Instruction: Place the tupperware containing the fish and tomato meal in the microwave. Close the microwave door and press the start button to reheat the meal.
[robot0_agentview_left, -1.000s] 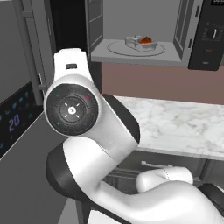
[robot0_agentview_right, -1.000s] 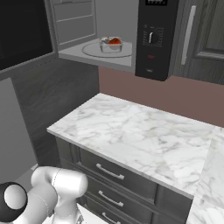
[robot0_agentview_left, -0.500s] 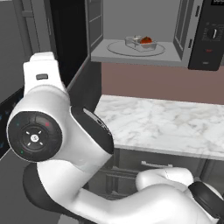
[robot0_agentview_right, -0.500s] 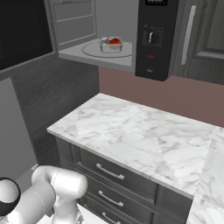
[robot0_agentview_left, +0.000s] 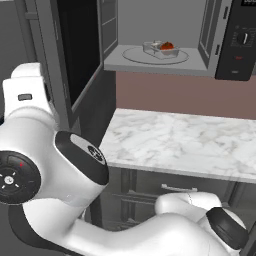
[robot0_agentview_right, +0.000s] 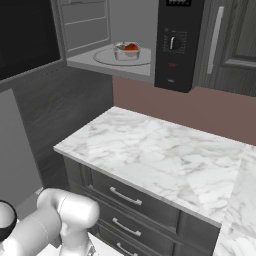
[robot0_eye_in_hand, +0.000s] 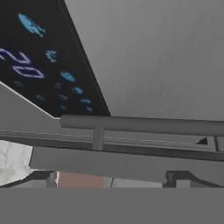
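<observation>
The translucent grey-white rectangular tupperware (robot0_agentview_left: 159, 49) (robot0_agentview_right: 126, 51), holding a red-orange tomato piece (robot0_agentview_left: 167, 46) (robot0_agentview_right: 131, 47), sits on the round glass turntable (robot0_agentview_left: 135, 55) inside the boxy dark microwave (robot0_agentview_right: 175, 45), above the white marble table (robot0_agentview_right: 160, 155). The dark-framed microwave door (robot0_agentview_left: 75, 55) stands open. I cannot tell the end effector's state.

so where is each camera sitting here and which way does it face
Left base view: behind the arm's left, facing the open dark boxy microwave and white marble counter; white arm fills the lower left.
Right base view: behind the arm's right, facing the same microwave; arm at lower left.
Hand view: on the hand, facing the grey fridge's blue-digit display and a grey bar handle.
Both base views share the translucent tupperware on the round glass turntable.
</observation>
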